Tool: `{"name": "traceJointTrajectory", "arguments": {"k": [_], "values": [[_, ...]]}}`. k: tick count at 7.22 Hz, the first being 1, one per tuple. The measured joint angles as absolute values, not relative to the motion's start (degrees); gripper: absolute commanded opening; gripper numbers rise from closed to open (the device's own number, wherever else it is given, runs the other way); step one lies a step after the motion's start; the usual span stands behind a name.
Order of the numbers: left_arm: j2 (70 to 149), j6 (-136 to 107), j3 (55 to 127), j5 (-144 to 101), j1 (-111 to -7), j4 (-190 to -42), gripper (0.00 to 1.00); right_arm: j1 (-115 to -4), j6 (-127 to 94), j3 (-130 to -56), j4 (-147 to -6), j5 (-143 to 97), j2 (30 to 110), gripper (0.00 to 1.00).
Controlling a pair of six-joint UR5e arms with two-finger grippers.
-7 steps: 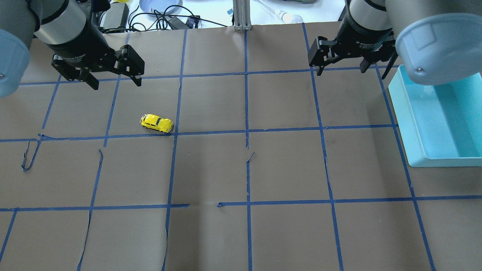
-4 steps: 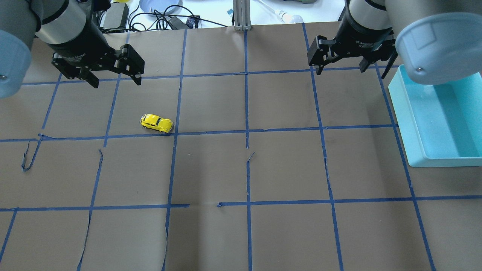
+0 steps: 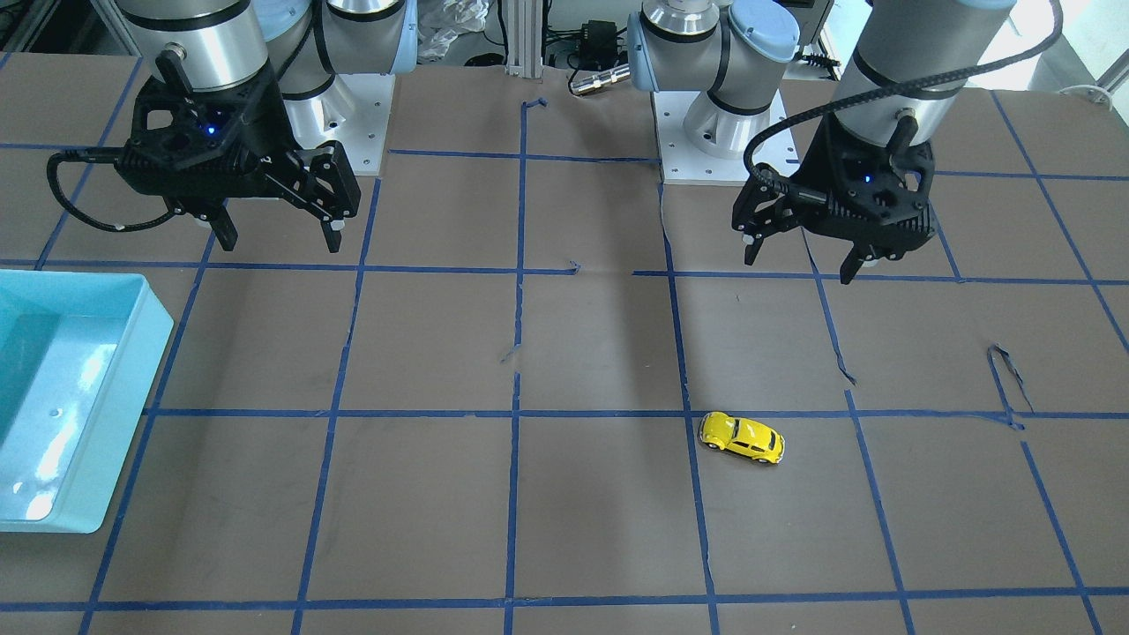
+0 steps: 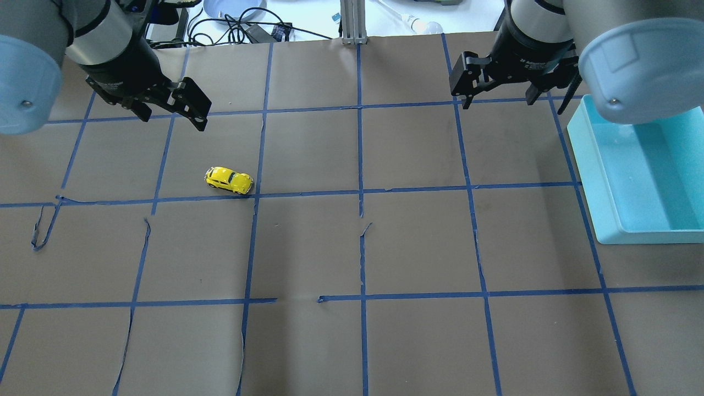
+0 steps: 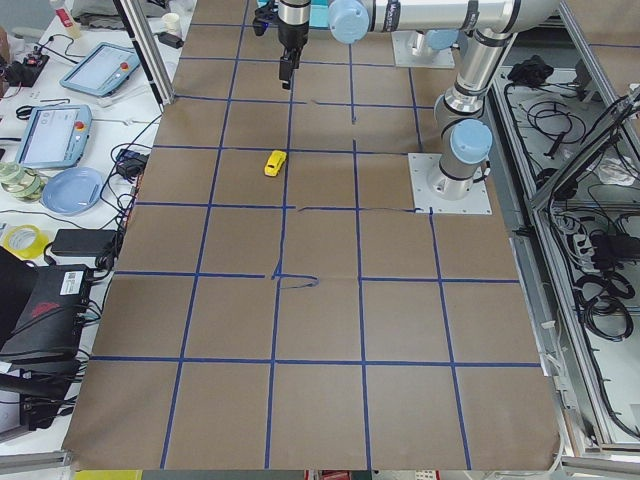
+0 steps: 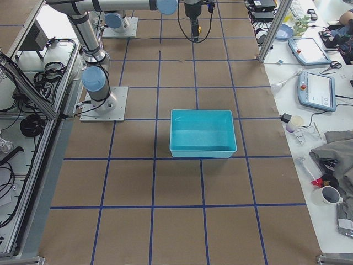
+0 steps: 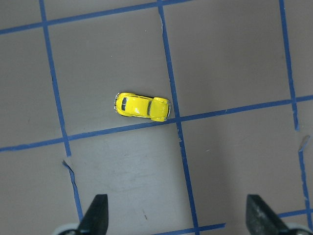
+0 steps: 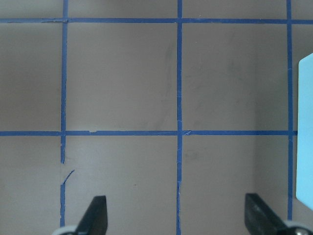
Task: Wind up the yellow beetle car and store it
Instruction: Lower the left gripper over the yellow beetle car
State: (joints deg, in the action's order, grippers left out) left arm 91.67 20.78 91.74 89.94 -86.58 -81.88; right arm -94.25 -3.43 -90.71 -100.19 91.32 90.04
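Observation:
The yellow beetle car (image 4: 229, 180) stands alone on the brown paper, just above a blue tape line, and also shows in the front view (image 3: 742, 438) and the side view (image 5: 275, 162). My left gripper (image 4: 173, 118) hovers open, above the table and behind the car. In the left wrist view the car (image 7: 142, 106) lies well ahead of the open left gripper (image 7: 178, 215), off to the left. My right gripper (image 4: 498, 103) hangs open and empty at the far right, beside the teal bin (image 4: 591, 181).
The teal bin (image 3: 132, 414) is empty and sits at the table's right end; its edge shows in the right wrist view (image 8: 305, 127). Blue tape lines grid the paper, with some peeled strips (image 4: 44, 231). Cables and clutter lie beyond the far edge (image 4: 236, 27).
My left arm has shifted and its wrist has turned, so the gripper sits a little closer over the car's square. The car and the right gripper have not moved.

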Motion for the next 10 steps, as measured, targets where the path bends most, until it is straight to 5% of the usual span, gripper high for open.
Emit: {"name": "traceJointTrajectory", "arguments": {"k": [7, 8, 10], "values": [[104.6, 85.8, 104.0, 90.6, -84.6, -60.9, 1.0, -94.2, -3.4, -90.7, -100.2, 91.2, 89.8, 1.0], [106.9, 93.2, 104.1, 90.7, -84.4, -58.5, 0.85, -94.2, -3.4, -90.7, -100.2, 91.2, 89.8, 1.0], [111.2, 103.8, 103.8, 90.6, -84.4, -53.2, 0.85, -94.2, -3.4, -90.8, -100.2, 91.2, 89.8, 1.0]]}}
